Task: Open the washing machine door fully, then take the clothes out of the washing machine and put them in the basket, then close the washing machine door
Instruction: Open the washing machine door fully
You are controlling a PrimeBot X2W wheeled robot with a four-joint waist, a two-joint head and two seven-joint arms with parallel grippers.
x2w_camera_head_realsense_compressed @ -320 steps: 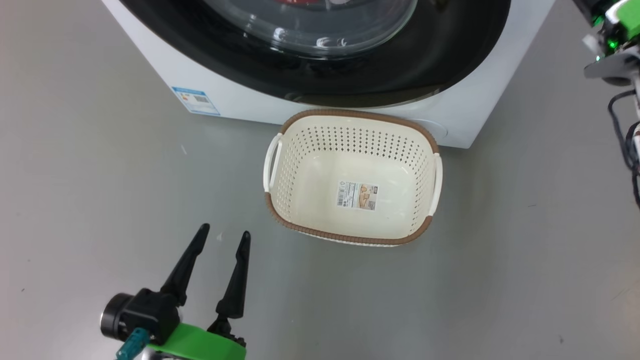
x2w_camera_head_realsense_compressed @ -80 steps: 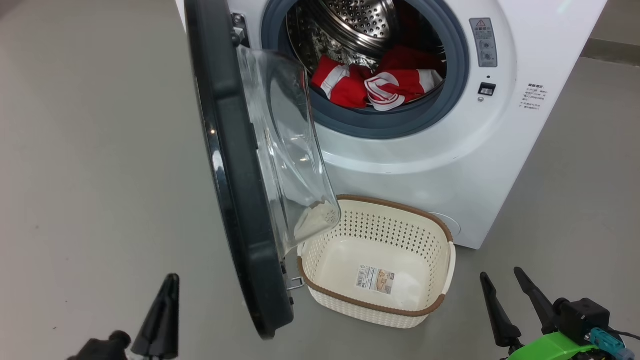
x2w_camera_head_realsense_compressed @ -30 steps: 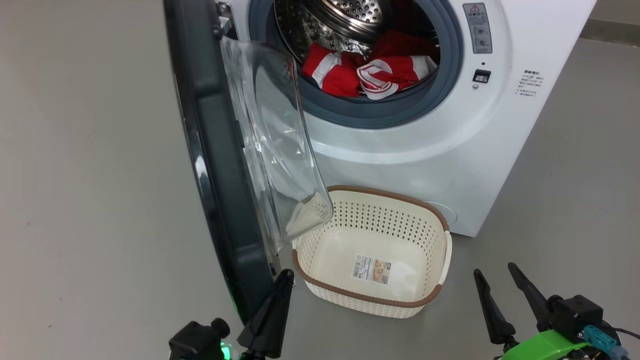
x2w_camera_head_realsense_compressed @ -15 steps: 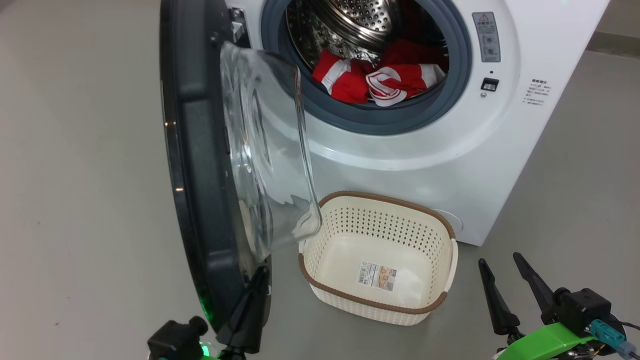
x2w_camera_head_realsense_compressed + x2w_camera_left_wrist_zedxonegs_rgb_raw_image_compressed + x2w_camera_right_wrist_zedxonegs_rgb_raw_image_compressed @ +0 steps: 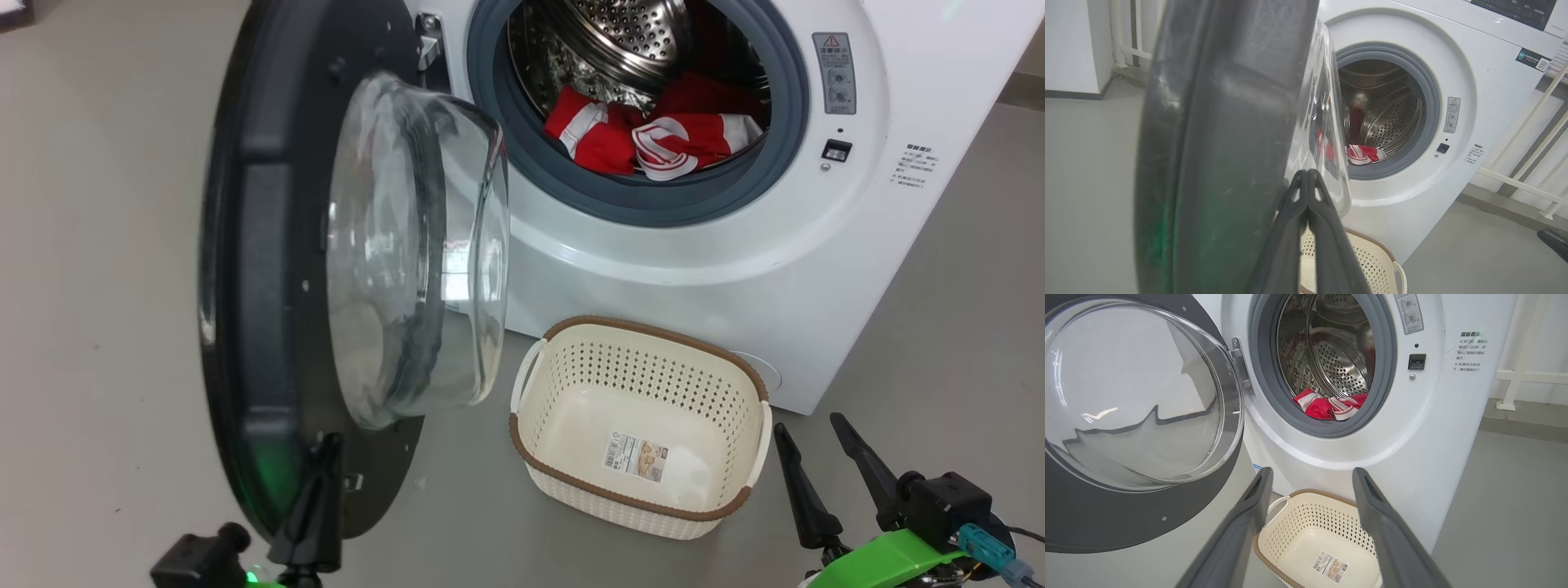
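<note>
- The left tool [image 5: 329,445] is pressed together and holds nothing. Its tip is at the lower inner rim of the open washing machine door [image 5: 261,245].
- The right tool [image 5: 808,425] is spread and empty.
- The basket [image 5: 653,329] sits just left of the right tool.
- Beyond the basket, the clothes [image 5: 653,139] lie inside the washing machine [image 5: 694,261].

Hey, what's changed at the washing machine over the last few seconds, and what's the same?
The door, closed at first and then half open, has swung wider, away from the washing machine. The shut left gripper sits against its lower inner side, apparently pushing. Nothing was grabbed or released. Unchanged: clothes in the drum, basket empty in front, right gripper open and idle.
</note>
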